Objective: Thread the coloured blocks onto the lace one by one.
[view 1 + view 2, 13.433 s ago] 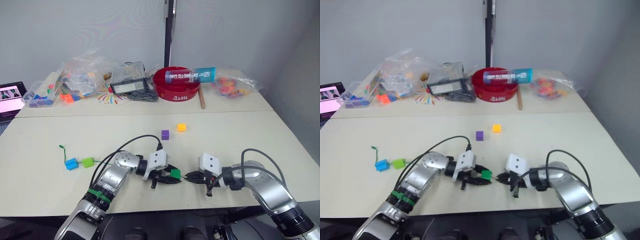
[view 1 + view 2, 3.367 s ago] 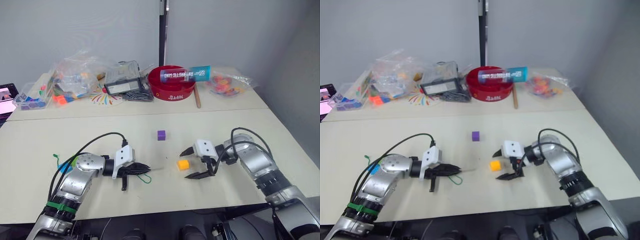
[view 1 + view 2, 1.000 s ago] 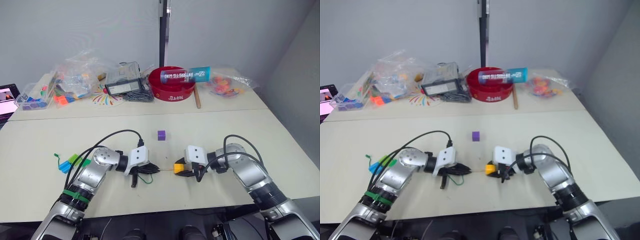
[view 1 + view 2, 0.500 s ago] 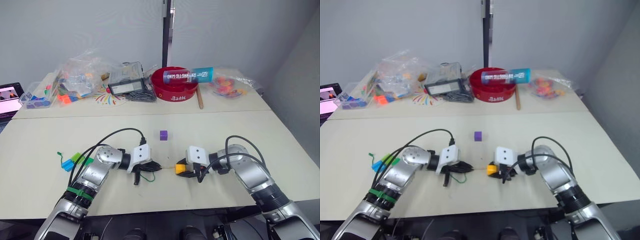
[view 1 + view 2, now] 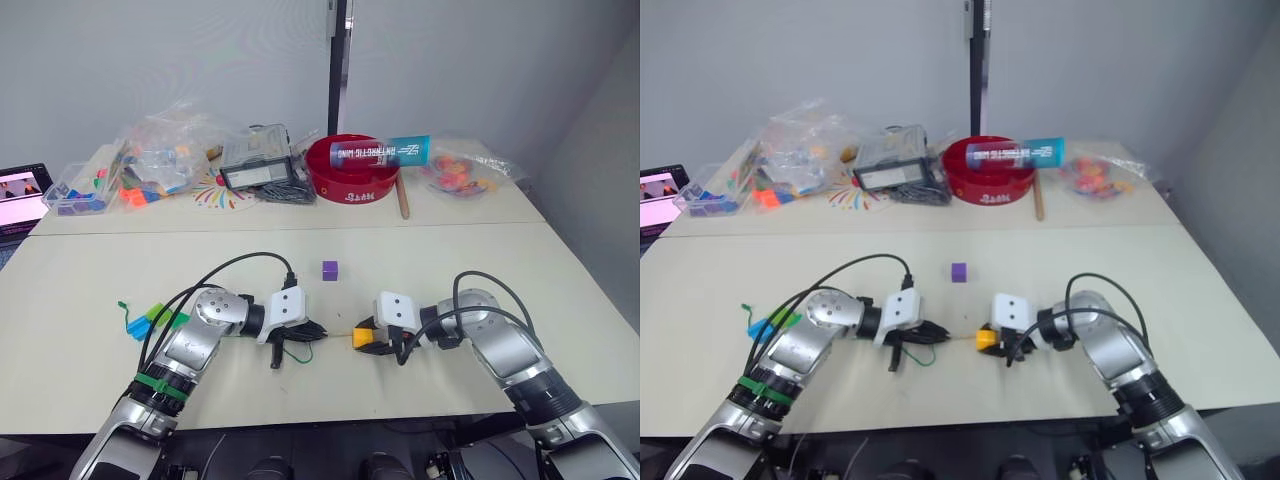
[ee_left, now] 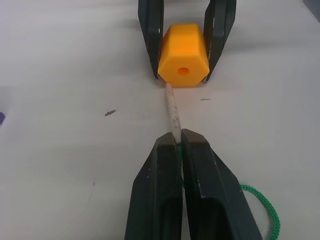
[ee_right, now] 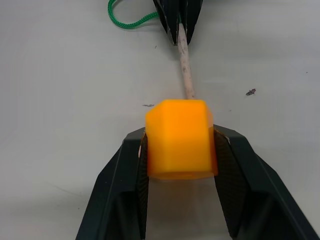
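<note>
**Lace tip meeting the orange block**

The orange-yellow block [image 6: 183, 62] is sitting low over the near table [image 5: 500, 270], centre front, clamped between the two fingers of the right gripper [image 7: 180, 150], its bored hole facing the left arm. The lace [image 6: 173, 113] is pointing its pale stiff tip at the block's face just below that hole; whether the tip is touching the face is hard to tell. The left gripper [image 6: 180, 145] is pinching the lace just behind the stiff tip, fingers clenched on it, with green cord looping out behind [image 5: 297, 352]. The two grippers are facing each other, near but apart. The purple block [image 5: 330, 270] is lying loose farther back on the table. At the far left the light green block [image 5: 155, 313] and blue block [image 5: 136, 327] are lying close together beside the lace's tail.
</note>
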`<act>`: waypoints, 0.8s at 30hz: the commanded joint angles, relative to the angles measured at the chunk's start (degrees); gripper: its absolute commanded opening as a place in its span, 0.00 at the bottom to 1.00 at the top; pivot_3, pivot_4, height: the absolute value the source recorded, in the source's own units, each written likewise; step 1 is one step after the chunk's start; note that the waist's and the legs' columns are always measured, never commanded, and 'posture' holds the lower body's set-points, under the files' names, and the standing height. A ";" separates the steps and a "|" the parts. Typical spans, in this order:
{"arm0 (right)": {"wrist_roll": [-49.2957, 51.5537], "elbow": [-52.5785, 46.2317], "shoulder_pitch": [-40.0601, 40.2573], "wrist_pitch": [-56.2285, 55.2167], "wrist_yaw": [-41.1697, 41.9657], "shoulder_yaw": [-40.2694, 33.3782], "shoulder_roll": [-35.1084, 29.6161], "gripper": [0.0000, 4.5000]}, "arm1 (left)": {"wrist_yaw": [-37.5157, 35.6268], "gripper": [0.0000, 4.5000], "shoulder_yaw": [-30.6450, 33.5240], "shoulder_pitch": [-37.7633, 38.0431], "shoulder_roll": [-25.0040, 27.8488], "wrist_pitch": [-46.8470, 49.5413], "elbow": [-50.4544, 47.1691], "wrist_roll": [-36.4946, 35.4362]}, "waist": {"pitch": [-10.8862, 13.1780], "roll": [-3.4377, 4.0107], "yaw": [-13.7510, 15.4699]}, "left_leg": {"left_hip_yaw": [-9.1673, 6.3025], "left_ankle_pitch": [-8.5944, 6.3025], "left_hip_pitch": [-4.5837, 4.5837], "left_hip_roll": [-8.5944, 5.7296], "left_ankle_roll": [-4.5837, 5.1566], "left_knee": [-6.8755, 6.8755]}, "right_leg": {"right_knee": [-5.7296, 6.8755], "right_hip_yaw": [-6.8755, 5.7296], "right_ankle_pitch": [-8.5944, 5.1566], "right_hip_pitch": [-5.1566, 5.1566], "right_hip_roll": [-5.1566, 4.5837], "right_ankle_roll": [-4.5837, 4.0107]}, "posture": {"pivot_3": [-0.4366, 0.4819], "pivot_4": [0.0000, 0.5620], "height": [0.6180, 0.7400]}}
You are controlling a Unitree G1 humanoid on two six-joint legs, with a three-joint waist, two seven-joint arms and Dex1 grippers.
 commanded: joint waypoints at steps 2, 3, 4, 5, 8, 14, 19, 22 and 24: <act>-0.36 -0.94 1.01 0.22 0.43 2.55 0.79 0.29 | -1.16 0.00 -0.60 -0.36 -0.74 0.04 -3.94 -2.13 | 0.00 0.00 -0.04 | 0.00 0.00 0.00 0.00 0.00 0.00 | 0.00 0.00 0.00 0.00 0.00 0.00 | 0.48 0.27 1.00; -0.40 -0.86 0.95 0.29 0.41 2.59 0.84 0.29 | -1.21 0.00 -0.63 -0.16 -0.77 0.26 -4.37 -2.27 | 0.00 0.00 -0.06 | 0.00 0.00 0.00 0.00 0.00 0.00 | 0.00 0.00 0.00 0.00 0.00 0.00 | 0.48 0.27 1.00; -0.51 -0.75 0.93 0.28 0.35 2.64 0.86 0.29 | -1.62 0.00 -0.75 0.19 -0.69 0.56 -5.14 -2.63 | 0.00 0.00 -0.10 | 0.00 0.00 0.00 0.00 0.00 0.00 | 0.00 0.00 0.00 0.00 0.00 0.00 | 0.48 0.27 1.00; -0.75 -0.56 0.88 0.18 0.21 2.70 0.85 0.29 | -1.89 0.00 -0.83 0.52 -0.56 0.96 -5.84 -2.90 | 0.00 0.00 -0.11 | 0.00 0.00 0.00 0.01 0.00 0.00 | 0.00 0.00 0.00 -0.01 0.01 0.00 | 0.48 0.27 1.00; -0.88 -0.23 0.79 0.13 0.34 2.57 0.78 0.29 | -2.24 0.00 -0.48 1.47 0.04 1.83 -7.10 -3.32 | 0.00 0.00 -0.12 | 0.00 -0.01 0.00 0.01 0.01 0.00 | 0.00 0.01 0.00 -0.01 0.01 0.00 | 0.48 0.27 1.00; -0.87 -0.39 0.97 0.19 0.56 2.53 0.70 0.29 | -1.14 0.00 -0.33 0.19 -0.89 1.87 -5.88 -2.92 | 0.00 0.00 -0.07 | 0.00 -0.01 0.00 0.02 0.01 0.00 | 0.00 0.00 0.00 0.00 0.01 0.00 | 0.48 0.27 1.00; -0.45 -1.12 1.34 0.54 1.11 2.60 0.42 0.29 | -0.71 0.00 -0.36 0.02 -1.06 1.44 -4.72 -2.43 | 0.00 0.00 0.03 | 0.00 -0.01 0.00 0.01 0.01 0.02 | 0.00 0.00 0.00 0.02 0.00 0.00 | 0.48 0.27 1.00; -0.16 -1.60 2.01 0.55 1.38 2.20 -0.32 0.29 | -1.11 0.00 -0.03 0.50 -0.22 1.06 -4.51 -2.55 | 0.00 0.00 0.03 | 0.00 -0.01 0.00 0.01 0.01 0.01 | 0.00 0.00 0.00 0.01 0.00 0.00 | 0.48 0.27 1.00; 0.00 -1.48 2.45 0.35 1.57 1.86 -0.86 0.29 | -1.25 0.00 0.14 0.50 -0.02 1.23 -4.77 -2.80 | 0.00 0.00 0.06 | 0.00 -0.01 0.00 0.00 0.01 0.01 | 0.00 0.00 0.00 0.01 0.00 0.00 | 0.48 0.27 1.00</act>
